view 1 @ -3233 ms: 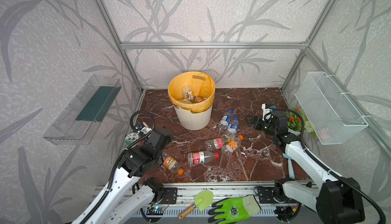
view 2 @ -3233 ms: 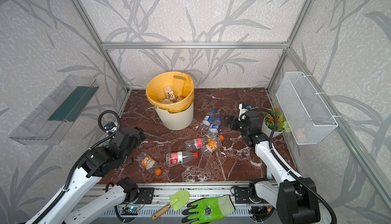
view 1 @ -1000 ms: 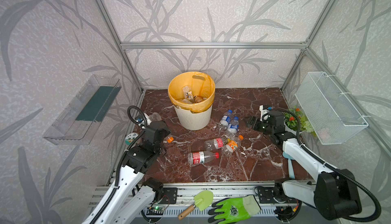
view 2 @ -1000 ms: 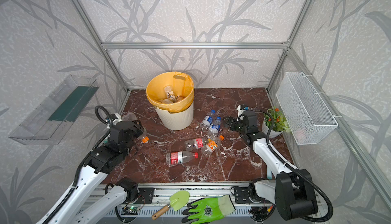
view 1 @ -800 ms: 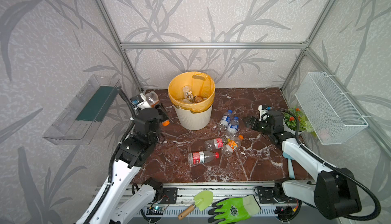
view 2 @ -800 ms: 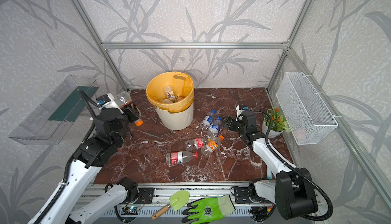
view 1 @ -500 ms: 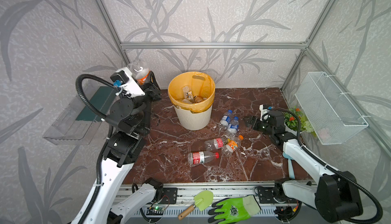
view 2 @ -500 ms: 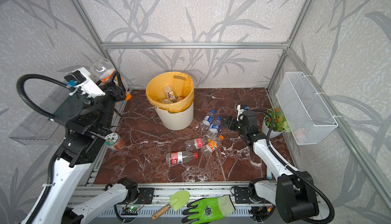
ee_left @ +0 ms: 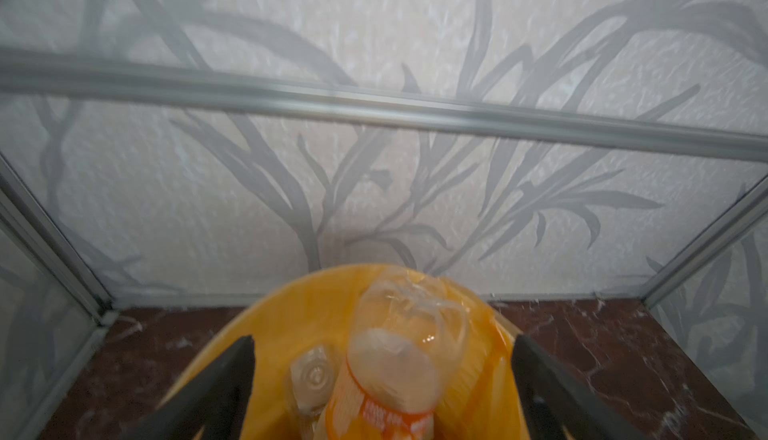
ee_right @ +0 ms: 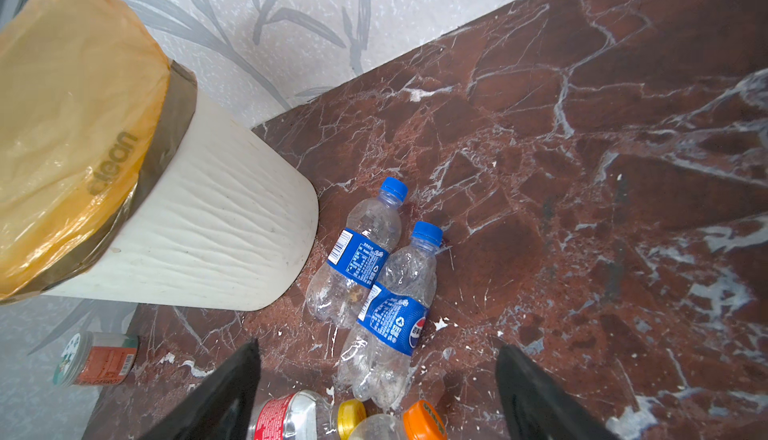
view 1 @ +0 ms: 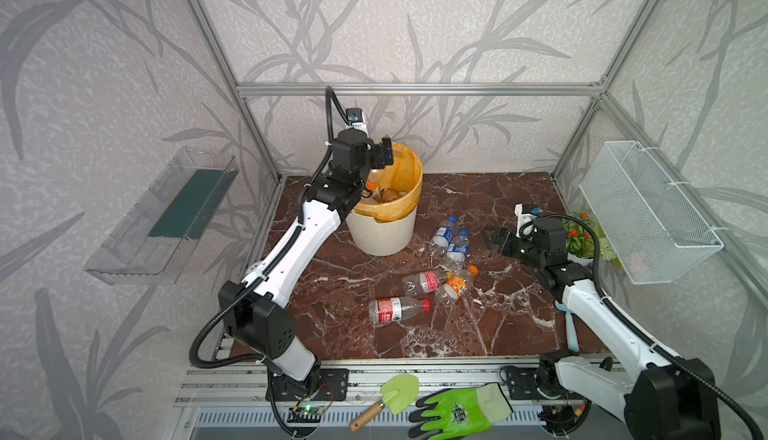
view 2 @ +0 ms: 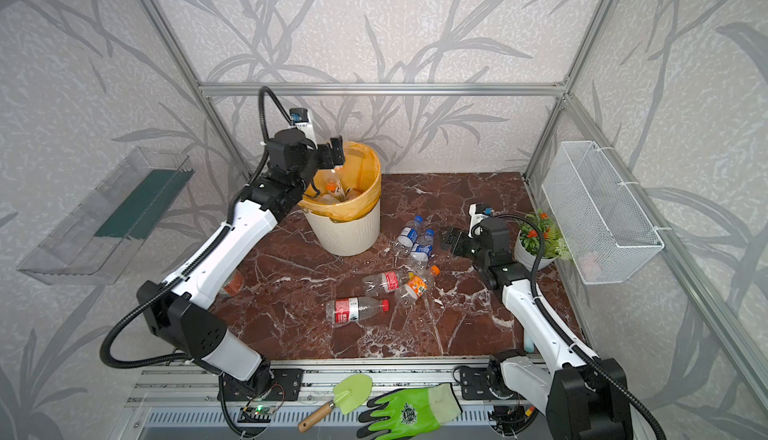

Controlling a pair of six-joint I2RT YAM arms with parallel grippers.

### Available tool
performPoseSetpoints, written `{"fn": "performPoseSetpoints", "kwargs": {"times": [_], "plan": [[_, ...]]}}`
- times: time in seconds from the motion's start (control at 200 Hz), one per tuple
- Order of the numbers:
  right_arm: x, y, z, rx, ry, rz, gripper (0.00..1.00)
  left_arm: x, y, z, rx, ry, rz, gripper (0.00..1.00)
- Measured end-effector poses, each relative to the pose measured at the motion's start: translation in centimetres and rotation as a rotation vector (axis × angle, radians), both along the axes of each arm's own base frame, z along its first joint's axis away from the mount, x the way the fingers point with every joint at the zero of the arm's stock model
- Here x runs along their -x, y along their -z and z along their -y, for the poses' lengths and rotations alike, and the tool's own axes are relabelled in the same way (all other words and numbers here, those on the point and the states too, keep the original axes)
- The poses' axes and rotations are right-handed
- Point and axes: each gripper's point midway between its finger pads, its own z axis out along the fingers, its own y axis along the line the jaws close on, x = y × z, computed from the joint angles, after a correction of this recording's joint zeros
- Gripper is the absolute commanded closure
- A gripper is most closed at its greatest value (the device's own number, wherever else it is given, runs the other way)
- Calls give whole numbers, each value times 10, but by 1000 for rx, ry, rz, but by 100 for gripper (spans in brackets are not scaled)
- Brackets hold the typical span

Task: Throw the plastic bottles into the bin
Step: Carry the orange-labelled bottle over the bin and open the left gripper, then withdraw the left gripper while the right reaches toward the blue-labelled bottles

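L hand point(ee_left: 382, 340) spread wide over bin point(ee_left: 282, 305), orange-label bottle point(ee_left: 399, 359) free in the gap

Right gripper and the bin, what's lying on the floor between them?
Two blue-capped bottles lie side by side near the bin, ahead of the right gripper; both top views show it.

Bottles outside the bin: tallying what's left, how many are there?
5: two blue-labelled beside the bin, a red-labelled and an orange-labelled together mid-table, one red-capped nearer the front. Others may be hidden.
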Motion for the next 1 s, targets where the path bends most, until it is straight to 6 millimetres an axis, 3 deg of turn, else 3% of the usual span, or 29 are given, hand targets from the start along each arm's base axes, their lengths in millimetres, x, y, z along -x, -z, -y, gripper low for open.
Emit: {"fn": "performPoseSetpoints", "kwargs": {"times": [0.035,0.095,0.19,0.325,0.38,0.455,0.525,0.605,0.8,0.91,1.0], "plan": [[0,-3,1,8,3,6,10,2,3,-1,-16,1,-15,1],[0,-6,2,18,5,17,10,10,-12,-5,-26,-1,17,1],[-1,-9,3,24,9,24,10,39,-68,-20,-13,-10,136,1],[-3,-6,3,22,11,14,11,99,-156,-48,52,-29,355,1],[-4,-4,3,20,12,5,11,118,-175,-57,70,-36,412,1],[-6,0,2,15,14,-10,11,133,-184,-64,84,-46,448,1],[-7,3,1,9,13,-24,12,135,-177,-66,81,-50,442,1],[-8,8,1,6,15,-41,13,127,-156,-63,61,-49,394,1],[-9,23,-4,-10,17,-96,15,101,-49,-47,-26,-21,154,1],[-10,41,-12,-16,1,-151,16,110,-11,-40,-58,4,75,1],[-10,59,-21,-27,-18,-207,16,127,0,-37,-69,18,63,1]]}}
